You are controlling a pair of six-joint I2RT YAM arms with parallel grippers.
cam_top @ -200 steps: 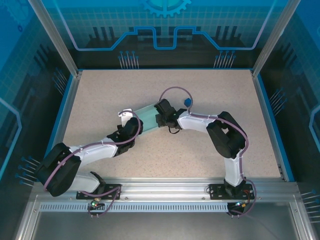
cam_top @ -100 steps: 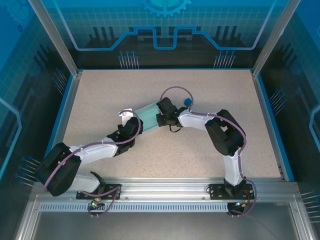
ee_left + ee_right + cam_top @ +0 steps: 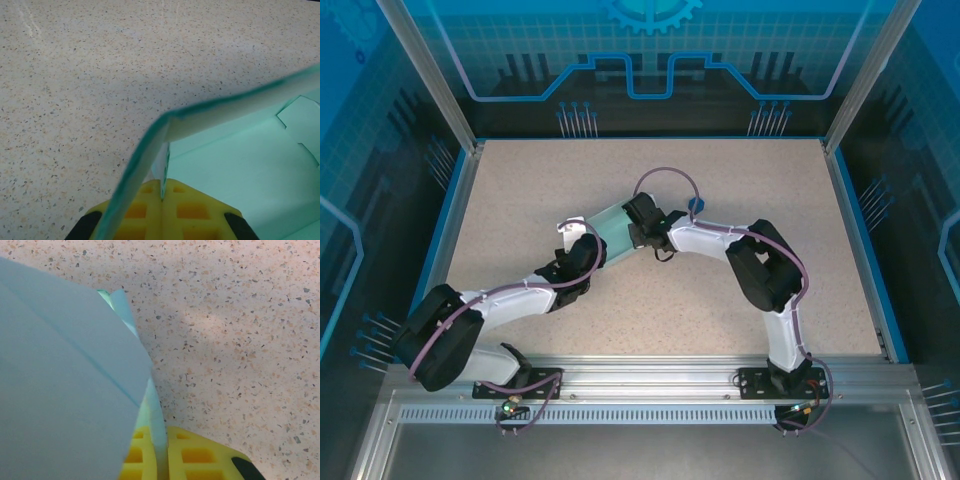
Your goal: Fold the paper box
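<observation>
Nudged left since the earlier frame: right gripper [image 3: 161,447], pinched tight on paper box [image 3: 611,228] edge. Left gripper [image 3: 161,195] clamped on opposite end. Box mid-table [image 3: 520,190]; dark blue cube [image 3: 694,205] beside right forearm.

We note paper box [image 3: 612,228]: pale blue-green fr above. Left wrist view: mint green, darker teal edges. Right wrist view: pale sky-blue, thin darker crease lines. Left gripper [image 3: 162,194] & right gripper [image 3: 161,442]: bright yellow, black at sides. Table [image 3: 750,190]: beige, speckled w/ dark & orange flecks, blue border. Left arm [image 3: 510,300] & right arm [image 3: 705,240]: we see white shells, black joints, purple cables [image 3: 665,173]. Small cube [image 3: 693,205]: dark blue. Back wall [image 3: 520,50]: blue, fine grid pattern, lighter blue line art.
</observation>
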